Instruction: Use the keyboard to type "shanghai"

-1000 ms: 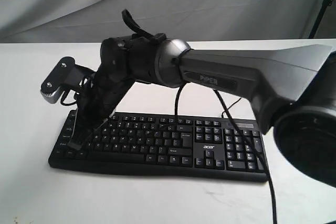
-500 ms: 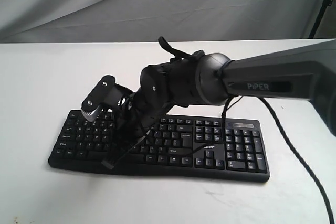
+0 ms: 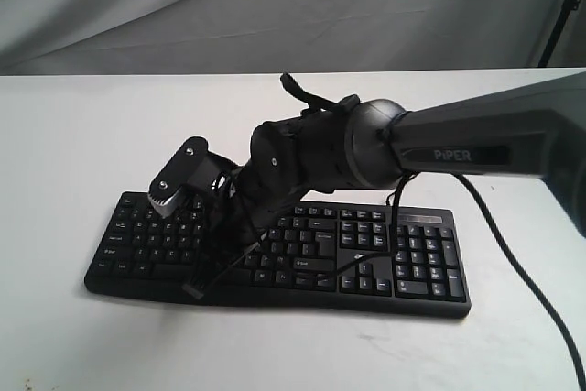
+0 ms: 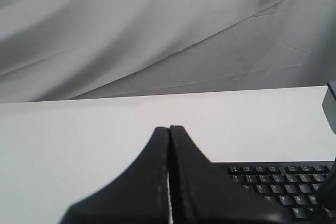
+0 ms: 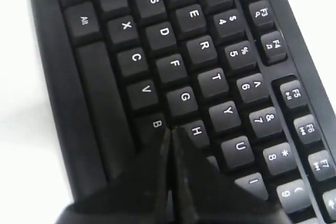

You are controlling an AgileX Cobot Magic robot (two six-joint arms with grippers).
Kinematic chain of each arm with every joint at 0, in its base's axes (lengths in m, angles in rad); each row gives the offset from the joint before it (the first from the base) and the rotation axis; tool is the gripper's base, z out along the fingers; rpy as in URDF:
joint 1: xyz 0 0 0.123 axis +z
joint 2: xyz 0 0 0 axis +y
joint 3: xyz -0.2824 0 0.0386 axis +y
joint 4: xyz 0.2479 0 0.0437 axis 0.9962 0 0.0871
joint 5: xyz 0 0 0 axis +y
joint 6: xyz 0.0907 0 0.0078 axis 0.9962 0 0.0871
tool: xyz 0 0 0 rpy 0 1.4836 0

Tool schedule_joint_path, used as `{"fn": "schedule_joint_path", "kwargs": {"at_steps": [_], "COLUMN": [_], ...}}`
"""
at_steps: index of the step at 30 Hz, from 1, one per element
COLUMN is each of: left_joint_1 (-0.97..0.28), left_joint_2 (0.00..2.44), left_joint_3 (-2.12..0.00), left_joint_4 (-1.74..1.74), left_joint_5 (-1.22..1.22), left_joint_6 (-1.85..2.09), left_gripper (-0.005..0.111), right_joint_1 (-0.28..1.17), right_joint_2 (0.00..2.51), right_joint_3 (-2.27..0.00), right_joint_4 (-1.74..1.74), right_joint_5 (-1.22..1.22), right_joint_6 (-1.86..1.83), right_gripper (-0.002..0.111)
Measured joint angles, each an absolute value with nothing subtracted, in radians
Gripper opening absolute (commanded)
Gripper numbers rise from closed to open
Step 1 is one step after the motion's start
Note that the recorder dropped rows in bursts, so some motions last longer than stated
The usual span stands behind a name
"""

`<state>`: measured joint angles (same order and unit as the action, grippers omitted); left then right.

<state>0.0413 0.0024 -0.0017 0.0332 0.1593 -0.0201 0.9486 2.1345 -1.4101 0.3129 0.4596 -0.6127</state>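
The black keyboard [image 3: 403, 263] lies across the white table, number pad at the right. My right arm reaches across it from the right. Its gripper [image 3: 198, 287] is shut and empty, pointing down over the left half of the letter keys. In the right wrist view the shut gripper [image 5: 170, 129] has its tips just between the B key [image 5: 156, 124] and the H key [image 5: 197, 129]; I cannot tell if they touch a key. My left gripper [image 4: 169, 127] is shut and empty above the table, beside the keyboard [image 4: 278, 187]. The exterior view does not show it.
The white table [image 3: 73, 135] stretches on all sides of the keyboard, with a grey cloth backdrop [image 3: 275, 6] behind it. A black cable [image 3: 517, 272] hangs from the right arm down over the table's right side. A dark stand [image 3: 563, 6] rises at the far right.
The right arm has swung from the keyboard's left end toward the middle letter keys, and its forearm has dropped lower. In the last half second it only shifted slightly.
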Motion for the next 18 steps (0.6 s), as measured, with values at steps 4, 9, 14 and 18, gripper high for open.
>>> {"fn": "schedule_joint_path", "kwargs": {"at_steps": [4, 9, 14, 18], "left_joint_1": [0.041, 0.041, 0.041, 0.041], "left_joint_2": [0.002, 0.002, 0.002, 0.002], "left_joint_3": [-0.002, -0.002, -0.002, -0.002], "left_joint_4": [0.033, 0.033, 0.033, 0.033], "left_joint_5": [0.159, 0.159, 0.159, 0.159], "left_joint_6": [-0.020, -0.020, -0.020, -0.020], "left_gripper": [0.000, 0.000, 0.000, 0.000], "right_joint_1": [0.949, 0.949, 0.949, 0.949], "right_joint_2": [2.153, 2.151, 2.148, 2.179], "right_joint_3": [-1.410, -1.410, -1.491, -1.554], "right_joint_4": [0.315, 0.319, 0.314, 0.309], "right_joint_5": [0.455, 0.448, 0.448, 0.471], "right_joint_6": [-0.613, -0.613, -0.613, -0.613], "right_gripper": [0.000, 0.000, 0.000, 0.000]}}
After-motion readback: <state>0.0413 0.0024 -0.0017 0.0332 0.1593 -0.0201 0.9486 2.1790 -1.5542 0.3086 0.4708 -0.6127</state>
